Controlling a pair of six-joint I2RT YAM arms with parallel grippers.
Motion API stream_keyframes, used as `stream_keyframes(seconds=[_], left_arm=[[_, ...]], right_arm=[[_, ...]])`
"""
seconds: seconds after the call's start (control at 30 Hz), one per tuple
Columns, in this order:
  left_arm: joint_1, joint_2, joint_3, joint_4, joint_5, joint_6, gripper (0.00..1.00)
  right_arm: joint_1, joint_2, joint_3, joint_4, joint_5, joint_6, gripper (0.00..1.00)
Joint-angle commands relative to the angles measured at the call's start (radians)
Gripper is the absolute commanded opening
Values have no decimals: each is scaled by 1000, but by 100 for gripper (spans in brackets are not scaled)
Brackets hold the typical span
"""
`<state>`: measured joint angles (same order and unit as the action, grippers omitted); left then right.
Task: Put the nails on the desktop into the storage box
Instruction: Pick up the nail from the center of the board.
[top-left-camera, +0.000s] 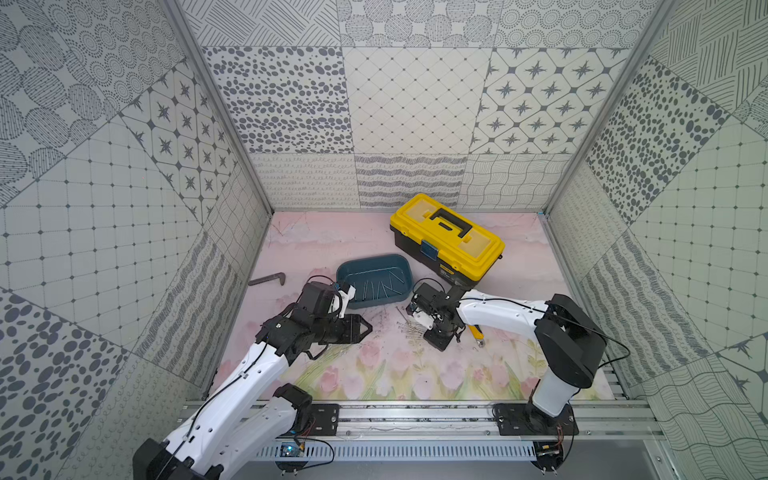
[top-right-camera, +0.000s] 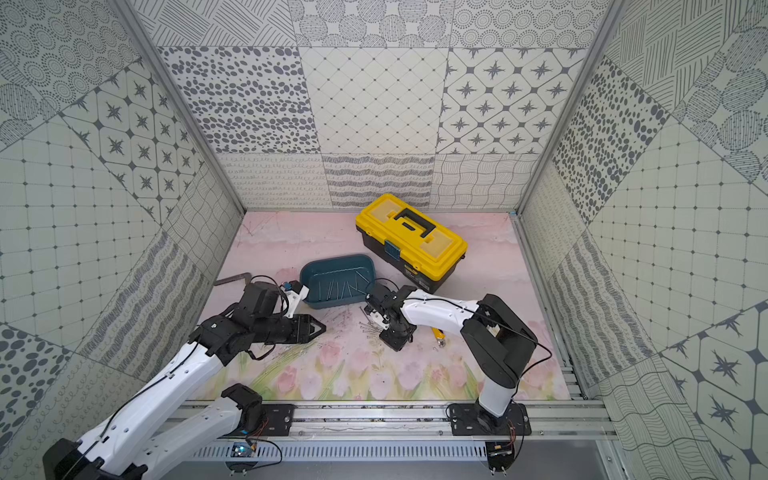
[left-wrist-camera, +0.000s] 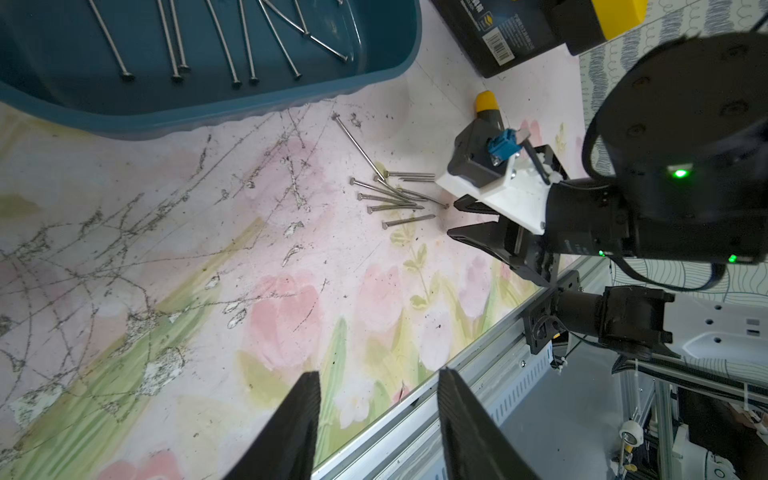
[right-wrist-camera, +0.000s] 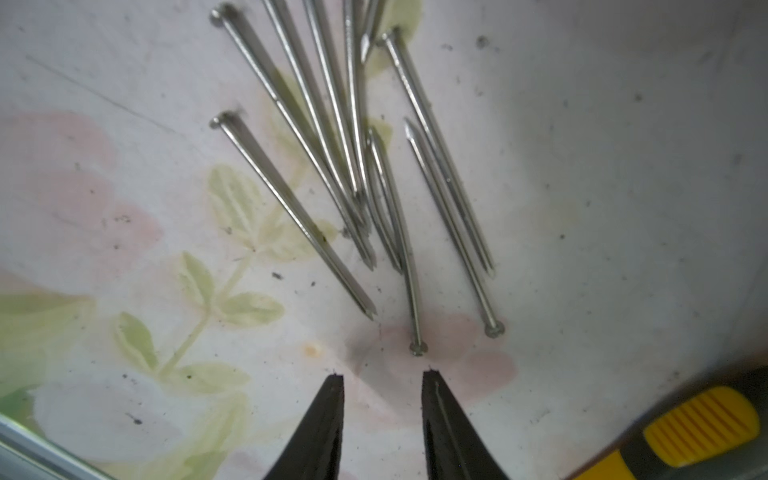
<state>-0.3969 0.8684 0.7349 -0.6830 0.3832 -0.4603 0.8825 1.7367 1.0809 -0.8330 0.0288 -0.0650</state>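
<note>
Grey slim flat-headed nails (right-wrist-camera: 291, 213) fanned on scratched tulip-print desktop (right-wrist-camera: 582, 166).

nails (right-wrist-camera: 291, 214): bare grey metal, smooth, bright glints along the shanks
bench (left-wrist-camera: 208, 249): matt printed sheet, scratched, print flaked off in patches
box (left-wrist-camera: 208, 104): teal plastic, smooth, faint sheen
toolbox (top-left-camera: 469, 249): glossy yellow plastic lid, black plastic body
knife (right-wrist-camera: 702, 424): ribbed yellow grip, black casing, plastic by the look
bar (top-left-camera: 268, 279): dark, dull metal
right pincer (right-wrist-camera: 382, 376): matt black fingers, finely grooved inner faces
</note>
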Motion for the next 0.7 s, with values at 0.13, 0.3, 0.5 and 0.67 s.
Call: stream_keyframes(seconds=[0.13, 0.3, 0.5, 0.67], left_arm=[[-1, 4, 18, -16, -22, 35, 50], [0, 14, 26, -24, -31, 50, 50], [0, 28, 32, -27, -37, 65, 51], [0, 42, 47, -30, -36, 78, 51]], right_arm=[[-25, 45, 35, 32, -8, -40, 35], [-27, 76, 57, 38, -12, -47, 34], [-27, 112, 80, 41, -7, -48, 32], [-23, 125, 75, 41, -6, -46, 20]])
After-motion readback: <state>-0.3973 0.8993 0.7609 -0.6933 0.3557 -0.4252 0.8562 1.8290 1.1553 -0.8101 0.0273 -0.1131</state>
